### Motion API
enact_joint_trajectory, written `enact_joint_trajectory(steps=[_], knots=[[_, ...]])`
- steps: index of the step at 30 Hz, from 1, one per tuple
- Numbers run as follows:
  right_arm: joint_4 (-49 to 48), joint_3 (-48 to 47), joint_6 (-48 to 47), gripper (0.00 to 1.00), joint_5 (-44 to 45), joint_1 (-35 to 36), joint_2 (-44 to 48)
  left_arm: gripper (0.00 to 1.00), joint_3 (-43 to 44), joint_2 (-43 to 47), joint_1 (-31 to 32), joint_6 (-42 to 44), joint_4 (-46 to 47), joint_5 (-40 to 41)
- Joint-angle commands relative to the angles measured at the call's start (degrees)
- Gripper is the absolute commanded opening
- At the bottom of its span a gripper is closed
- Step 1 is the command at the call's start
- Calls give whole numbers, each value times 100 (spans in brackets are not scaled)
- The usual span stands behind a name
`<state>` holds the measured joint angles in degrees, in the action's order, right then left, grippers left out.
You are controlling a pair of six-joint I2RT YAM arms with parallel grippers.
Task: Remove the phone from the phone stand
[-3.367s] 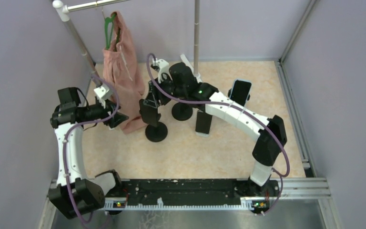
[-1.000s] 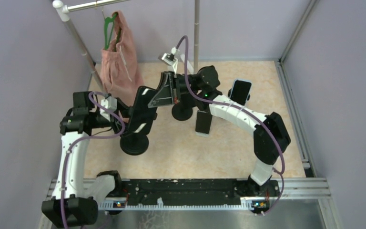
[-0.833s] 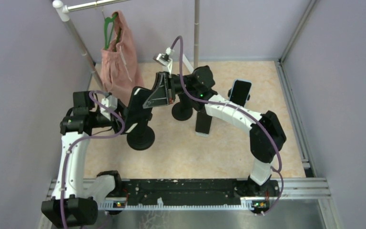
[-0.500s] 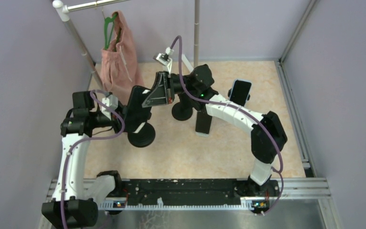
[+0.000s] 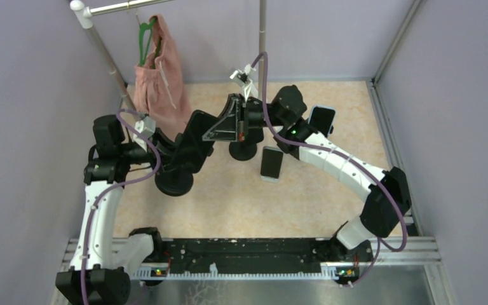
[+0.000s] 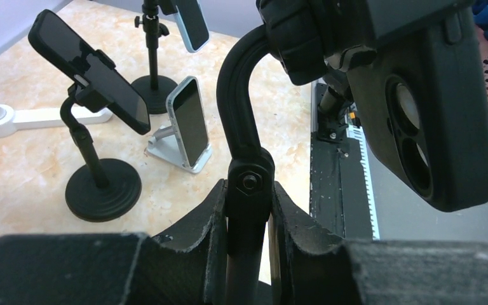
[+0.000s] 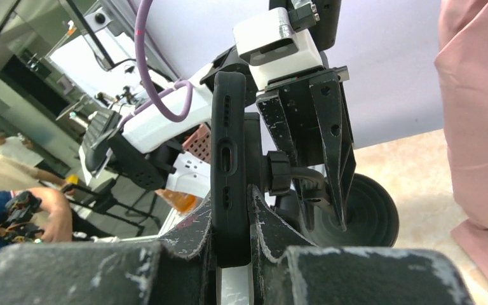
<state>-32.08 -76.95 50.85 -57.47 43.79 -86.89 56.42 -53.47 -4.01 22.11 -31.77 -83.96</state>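
The black phone (image 5: 194,147) is clamped in a black phone stand with a round base (image 5: 173,183) at the left middle of the table. My left gripper (image 5: 165,151) is shut on the stand's stem (image 6: 248,146), just at the joint bolt. My right gripper (image 5: 211,135) comes in from the right and is shut on the phone's edge (image 7: 229,127). In the left wrist view the phone's back with its camera lenses (image 6: 419,121) fills the upper right. The stand's clamp still sits against the phone's back in the right wrist view.
Another black stand (image 6: 101,190) carries a dark phone (image 6: 89,79). A phone (image 5: 271,162) leans on a small silver stand, and a further phone (image 5: 321,121) sits on a stand at the back right. A pink garment (image 5: 159,70) hangs on a rail at the left rear.
My left gripper has shut on the stand's stem. The stand's base shifted slightly left and the phone slightly right, and the right arm swung its wrist and elbow to the right while keeping hold of the phone.
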Motion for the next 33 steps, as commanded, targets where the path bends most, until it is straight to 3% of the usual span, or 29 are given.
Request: enact_joint_trajectory(steps=[1,7,16,26,33], knots=[[-138,-48,-67,0,-633,221,484,0,-189,1,-146,-993,1057,431],[-1235,-113,617,0,-547,638,150,0,-455,323,-150,-794,1385,1062],[-1955,-807,1291,0,-688,972,-500,0,-414,93,-146,-1502,1469,1111],[-1036,-455,719,0,-637,966,42,0,-523,241,-145,-1368,1608,1625],[-1476,-609,1327,0,-834,940,-7,0,-452,211,-147,-1080,1168,2278]])
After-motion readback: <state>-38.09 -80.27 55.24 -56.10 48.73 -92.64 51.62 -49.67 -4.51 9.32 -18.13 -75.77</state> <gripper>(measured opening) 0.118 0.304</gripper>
